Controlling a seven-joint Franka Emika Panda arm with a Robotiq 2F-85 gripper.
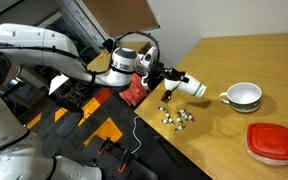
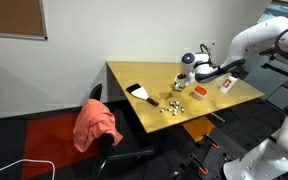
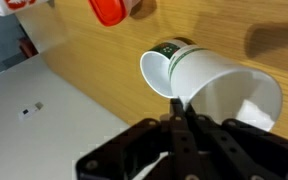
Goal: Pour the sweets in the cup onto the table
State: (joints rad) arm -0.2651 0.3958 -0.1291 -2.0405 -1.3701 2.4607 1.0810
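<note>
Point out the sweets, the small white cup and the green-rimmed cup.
the sweets [image 1: 177,116], in an exterior view, middle of the scattered pile.
the small white cup [image 1: 192,87], in an exterior view, tilted side wall.
the green-rimmed cup [image 1: 247,102], in an exterior view, outer wall.

The arm [image 1: 44,50] has glossy white rounded shells, dark bands at the joints and a silver-grey wrist ring [image 1: 125,58]; the Robotiq gripper [image 1: 174,78] is matte black with angular fingers [image 3: 174,132]

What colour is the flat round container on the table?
The container is red, clearest in an exterior view.
</note>
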